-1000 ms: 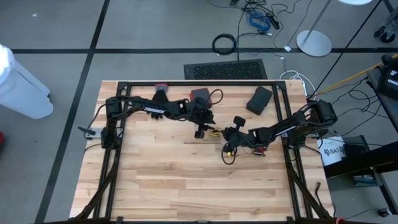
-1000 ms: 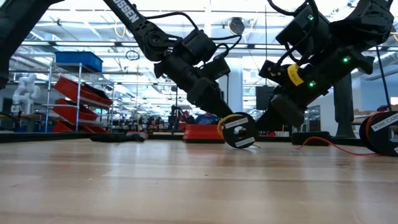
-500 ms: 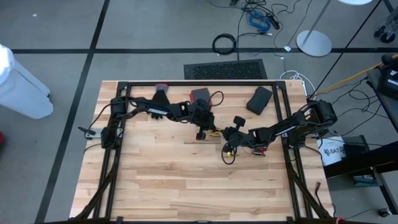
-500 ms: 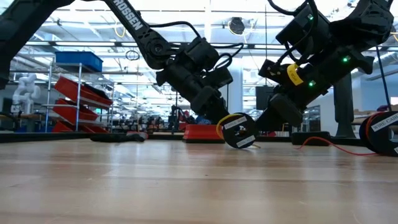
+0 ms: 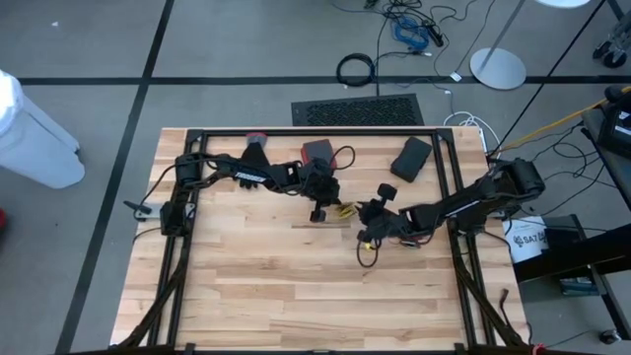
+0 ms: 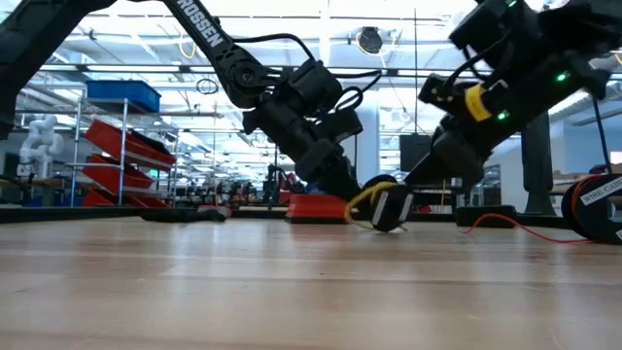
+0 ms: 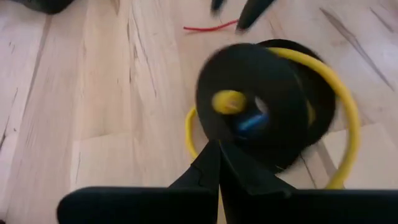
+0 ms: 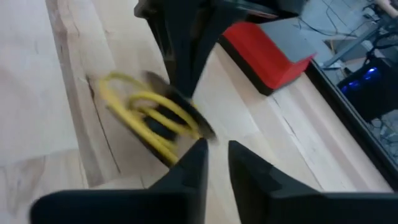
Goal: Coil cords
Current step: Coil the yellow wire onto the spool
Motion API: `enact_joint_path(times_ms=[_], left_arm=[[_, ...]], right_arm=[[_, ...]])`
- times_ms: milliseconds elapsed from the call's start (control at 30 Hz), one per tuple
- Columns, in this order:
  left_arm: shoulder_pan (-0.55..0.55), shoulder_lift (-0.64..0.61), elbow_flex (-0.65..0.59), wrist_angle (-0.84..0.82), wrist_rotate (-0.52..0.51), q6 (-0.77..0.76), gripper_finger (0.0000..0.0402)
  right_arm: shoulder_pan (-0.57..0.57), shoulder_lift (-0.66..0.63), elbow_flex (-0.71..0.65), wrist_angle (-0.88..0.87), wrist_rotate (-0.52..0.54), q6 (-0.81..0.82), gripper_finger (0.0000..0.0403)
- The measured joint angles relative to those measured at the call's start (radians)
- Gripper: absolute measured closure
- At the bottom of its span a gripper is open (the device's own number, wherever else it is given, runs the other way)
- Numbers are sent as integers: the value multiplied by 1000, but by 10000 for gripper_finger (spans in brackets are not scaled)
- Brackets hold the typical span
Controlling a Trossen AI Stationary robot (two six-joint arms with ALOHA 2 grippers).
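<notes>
While the left gripper (image 5: 317,210) points down at the middle of the table (image 5: 246,286) with its fingers (image 7: 217,171) pressed together, the yellow cord (image 5: 347,210) lies just beyond its tips, on the side toward the right gripper (image 5: 367,235). Whether those closed tips pinch a strand cannot be told; the left wrist view shows them meeting right at the near edge of the yellow loop (image 7: 339,112). Wound in a few loose turns around a black spool (image 7: 261,106), the cord is bright yellow and thin, with the turns spreading wider than the spool. From the low view the spool (image 6: 387,206) leans tilted on the wood, directly between the two grippers, with yellow strands draped over its near face. The right gripper's fingers (image 8: 189,171) stand a little apart, and the yellow coil (image 8: 146,118) is right at their tips as they open to let it go. A thin red piece (image 7: 208,27) lies on the wood past the spool, apart from it
</notes>
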Motion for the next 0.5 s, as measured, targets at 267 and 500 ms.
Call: enact_joint_path(times_ms=[267,500], left_arm=[[0,1,0,6,-3,0,401],[0,1,0,3,-38,-10,401]], right_arm=[[42,-88,0,-157,-18,120,295],[52,-88,0,-146,-93,135,299]])
